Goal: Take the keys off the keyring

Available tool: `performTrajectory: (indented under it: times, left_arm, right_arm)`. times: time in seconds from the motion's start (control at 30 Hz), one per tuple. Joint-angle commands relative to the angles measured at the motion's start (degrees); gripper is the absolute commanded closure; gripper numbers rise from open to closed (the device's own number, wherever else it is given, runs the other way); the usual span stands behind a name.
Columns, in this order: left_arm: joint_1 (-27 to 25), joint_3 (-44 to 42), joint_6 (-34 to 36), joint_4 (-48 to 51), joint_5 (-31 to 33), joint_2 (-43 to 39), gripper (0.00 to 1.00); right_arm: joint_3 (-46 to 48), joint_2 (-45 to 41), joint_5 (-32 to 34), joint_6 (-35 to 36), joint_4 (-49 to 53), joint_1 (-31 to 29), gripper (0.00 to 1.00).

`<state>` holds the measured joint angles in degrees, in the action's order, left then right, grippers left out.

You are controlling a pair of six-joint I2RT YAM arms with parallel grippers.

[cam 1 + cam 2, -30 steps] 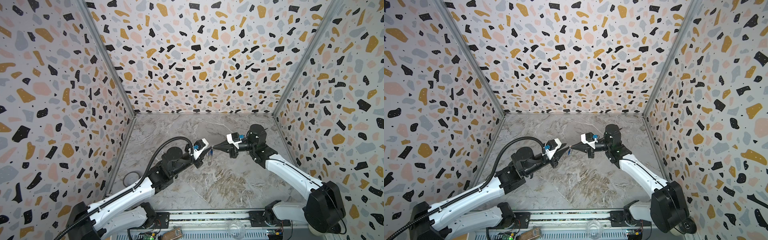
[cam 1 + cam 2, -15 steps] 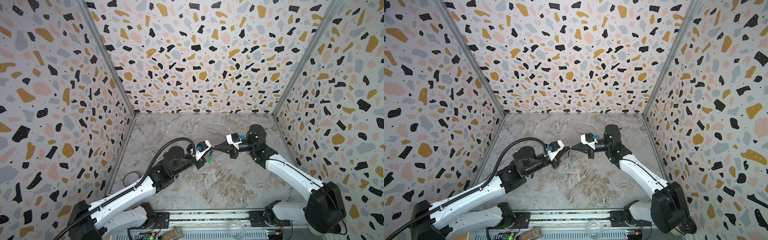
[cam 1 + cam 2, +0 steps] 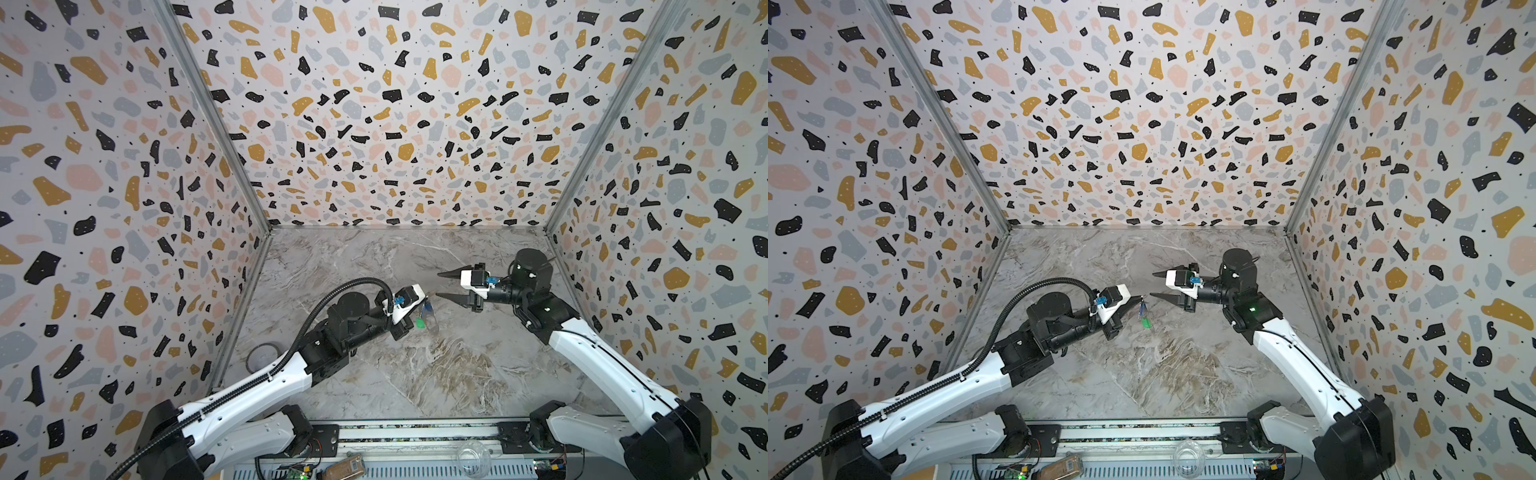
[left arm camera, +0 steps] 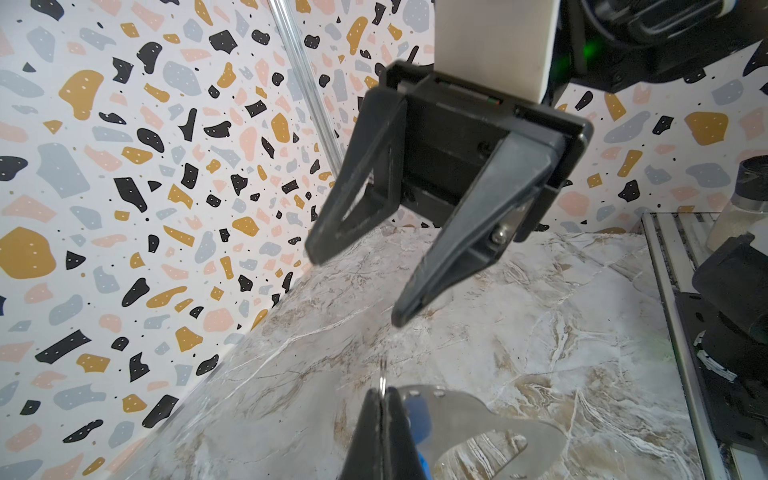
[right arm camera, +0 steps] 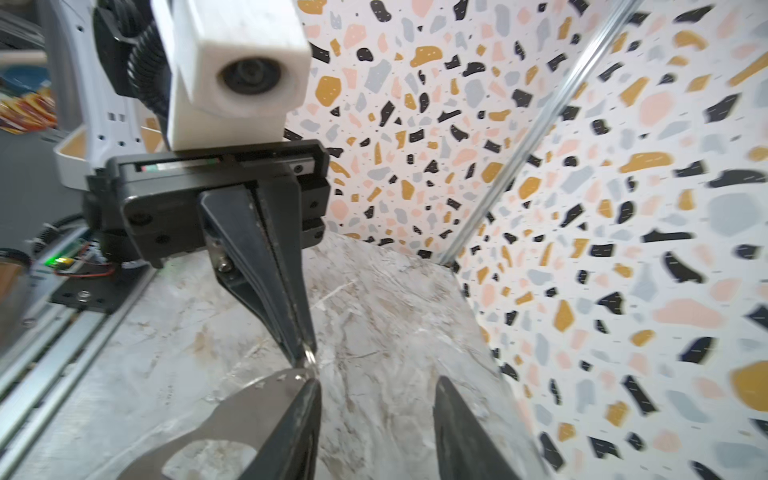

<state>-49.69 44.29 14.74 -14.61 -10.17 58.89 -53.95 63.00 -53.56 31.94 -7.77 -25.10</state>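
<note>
Keyring (image 4: pixel 382 379) and keys (image 3: pixel 424 318) at clamped left gripper (image 3: pixel 432 294); right gripper (image 3: pixel 438 285) agape

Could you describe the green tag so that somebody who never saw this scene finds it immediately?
Above the marble floor, find the left gripper, shut on the keyring near the middle. Two coloured tags hang from its tip; the green tag is the only green piece, showing just below the blue tag.
</note>
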Motion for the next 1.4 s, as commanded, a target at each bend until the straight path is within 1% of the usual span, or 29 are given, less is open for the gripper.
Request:
performTrajectory:
  times: [0.0, 0.07, 0.2, 0.3, 0.37, 0.57, 0.73, 0.8, 0.97, 1.1, 1.37]
  left_arm:
    - [-0.33, 1.94, 0.89, -5.02, -1.92, 0.17, 1.0]
    - [-0.32, 1.69, 1.11, -5.83, -2.74, 0.23, 1.0]
    - [-0.36, 1.24, 1.18, -7.68, -3.92, 0.27, 1.0]
    - [-0.33, 0.89, 1.16, -9.3, -4.66, 0.5, 1.0]
    - [-0.34, 0.73, 0.83, -10.31, -5.11, 0.78, 1.0]
    - [-0.3, 0.21, -0.73, -13.6, -6.78, 1.92, 1.0]
    - [-0.12, -0.08, -2.43, -15.49, -8.77, 2.71, 1.0]
    - [-0.11, -0.08, -3.09, -15.77, -9.66, 2.96, 1.0]
    - [-0.05, -0.79, -4.81, -17.9, -10.29, 3.16, 1.0]
    - [0.03, -0.54, -4.51, -16.73, -10.19, 3.19, 1.0]
    - [0.03, 3.45, 1.38, -5.32, -8.01, 3.06, 1.0]
  right_arm:
    - [-1.12, -2.87, 6.58, 5.49, 4.95, 0.84, 0.53]
    - [-1.15, -3.24, 9.02, 6.46, 6.93, 0.76, 0.53]
    - [-0.81, -3.34, 10.11, 7.64, 9.22, -0.12, 0.52]
    - [-1.06, -3.27, 12.21, 8.95, 11.04, -3.08, 0.5]
    - [-1.16, -3.24, 13.6, 9.54, 12.19, -4.91, 0.47]
    - [-0.72, -3.78, 14.01, 8.59, 13.31, -6.44, 0.4]
    - [-0.66, -4.46, 13.99, 5.83, 11.38, -7.36, 0.35]
    - [-0.76, -4.4, 14.49, 5.76, 11.21, -8.04, 0.33]
    - [-1.03, -4.2, 16.5, 6.02, 12.06, -8.86, 0.32]
    - [-1.25, -4.81, 17.79, 6.72, 13.23, -8.76, 0.33]
    - [-4.34, -6.23, 22.54, 11.32, 21.82, -7.34, 0.38]
